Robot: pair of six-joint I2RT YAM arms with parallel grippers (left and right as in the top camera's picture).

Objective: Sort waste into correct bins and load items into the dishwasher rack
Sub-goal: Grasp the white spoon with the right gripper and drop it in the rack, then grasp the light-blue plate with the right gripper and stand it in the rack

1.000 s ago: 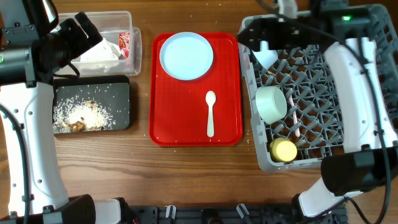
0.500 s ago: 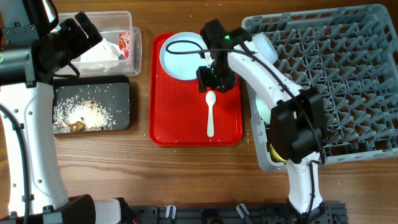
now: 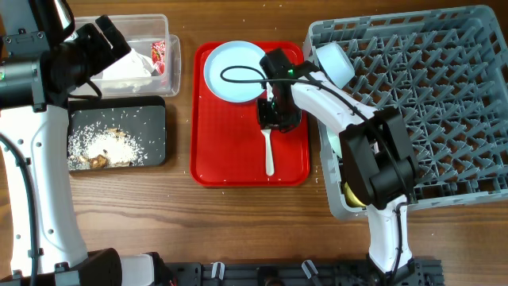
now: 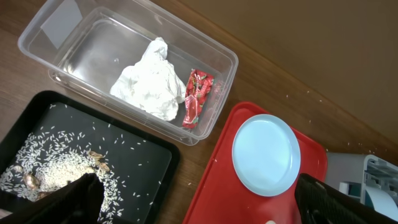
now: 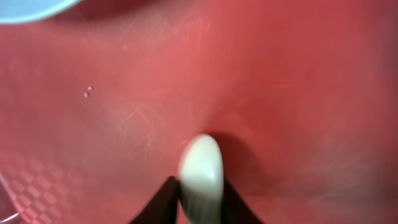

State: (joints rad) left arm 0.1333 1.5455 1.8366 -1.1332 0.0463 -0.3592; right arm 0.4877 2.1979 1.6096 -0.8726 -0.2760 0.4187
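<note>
Straddling the white spoon (image 5: 200, 168) on the red tray (image 3: 214, 151), right gripper (image 5: 200, 200) fingers hug its bowl; clamped or not, cannot tell. Plate (image 3: 235, 71) lies just beyond, same tray. Left gripper (image 4: 199, 205) spread wide, empty, above tub (image 4: 219, 61) holding napkin (image 4: 149, 87) and wrapper (image 4: 197, 98).

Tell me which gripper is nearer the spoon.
Right. The right gripper sits directly over the bowl end of the spoon on the red tray, a finger on each side. The left gripper is far off to the left, above the tub.
</note>
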